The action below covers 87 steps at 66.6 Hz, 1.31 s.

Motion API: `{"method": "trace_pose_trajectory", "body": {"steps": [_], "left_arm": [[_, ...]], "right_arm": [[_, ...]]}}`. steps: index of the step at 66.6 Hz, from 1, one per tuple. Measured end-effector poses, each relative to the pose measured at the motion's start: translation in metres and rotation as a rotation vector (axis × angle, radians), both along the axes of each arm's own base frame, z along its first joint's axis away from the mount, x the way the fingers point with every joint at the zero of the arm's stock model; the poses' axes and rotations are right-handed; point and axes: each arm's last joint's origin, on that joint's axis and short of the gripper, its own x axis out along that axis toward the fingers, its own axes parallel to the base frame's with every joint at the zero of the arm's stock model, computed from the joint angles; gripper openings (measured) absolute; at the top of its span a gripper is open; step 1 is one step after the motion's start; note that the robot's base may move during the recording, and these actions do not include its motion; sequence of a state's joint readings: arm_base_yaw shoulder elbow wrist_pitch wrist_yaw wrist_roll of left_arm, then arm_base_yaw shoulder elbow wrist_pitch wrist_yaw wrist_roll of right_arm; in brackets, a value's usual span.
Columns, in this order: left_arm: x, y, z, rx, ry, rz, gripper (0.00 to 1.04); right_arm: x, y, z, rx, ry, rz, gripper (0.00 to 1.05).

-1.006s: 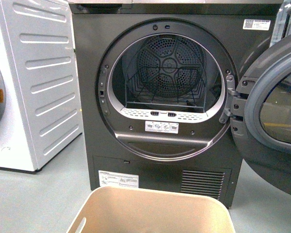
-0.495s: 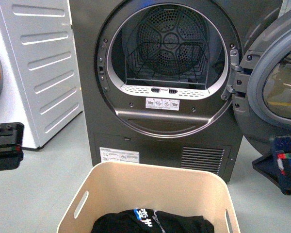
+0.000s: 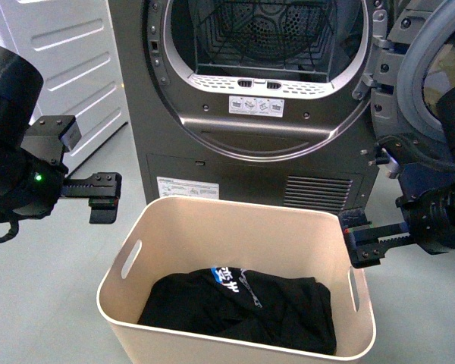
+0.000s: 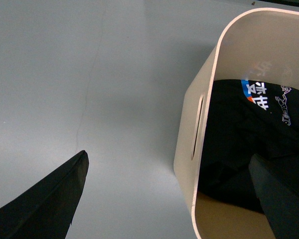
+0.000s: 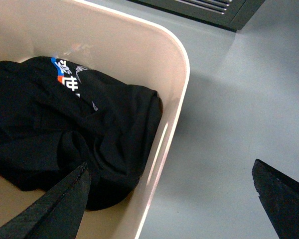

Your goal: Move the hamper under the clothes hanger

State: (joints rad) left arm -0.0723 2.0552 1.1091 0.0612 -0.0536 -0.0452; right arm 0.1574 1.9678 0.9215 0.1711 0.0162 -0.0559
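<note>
The beige hamper (image 3: 235, 220) stands on the floor in front of the dark grey dryer (image 3: 212, 144), with a black printed garment (image 3: 235, 303) lying in it. My left gripper (image 3: 102, 199) is open just above and outside the hamper's left rim. In the left wrist view (image 4: 168, 157) its jaws straddle the left wall with the slot handle (image 4: 197, 127). My right gripper (image 3: 362, 246) is open at the right rim. In the right wrist view (image 5: 170, 165) it straddles the right wall (image 5: 182, 74). Neither gripper holds anything. The clothes hanger is out of view.
The dryer's door (image 3: 432, 91) hangs open to the right, close to my right arm. A white washer (image 3: 68, 68) stands at the left behind my left arm. Grey floor (image 3: 53, 303) surrounds the hamper.
The view has tilted down, so the hamper's whole rim shows. Both arms have come in from the sides to the hamper's left and right rims.
</note>
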Motion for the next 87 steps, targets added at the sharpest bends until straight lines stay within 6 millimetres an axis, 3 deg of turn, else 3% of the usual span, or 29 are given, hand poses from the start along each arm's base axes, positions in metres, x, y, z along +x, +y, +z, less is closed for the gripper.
{"method": "trace_pose_trajectory", "body": {"steps": [29, 59, 85, 87], "left_arm": [[0.015, -0.03, -0.049, -0.019, 0.069, -0.084, 0.98], [0.023, -0.03, -0.077, -0.021, 0.099, -0.111, 0.98], [0.024, -0.032, -0.09, -0.014, 0.109, -0.112, 0.98], [0.023, -0.032, -0.092, -0.012, 0.112, -0.112, 0.94]], "right_arm": [[0.033, 0.009, -0.046, -0.06, 0.058, -0.03, 0.97], [0.049, 0.004, -0.083, -0.088, 0.104, -0.104, 0.97], [0.051, 0.001, -0.097, -0.078, 0.142, -0.139, 0.97], [0.051, 0.001, -0.099, -0.075, 0.148, -0.141, 0.97]]}}
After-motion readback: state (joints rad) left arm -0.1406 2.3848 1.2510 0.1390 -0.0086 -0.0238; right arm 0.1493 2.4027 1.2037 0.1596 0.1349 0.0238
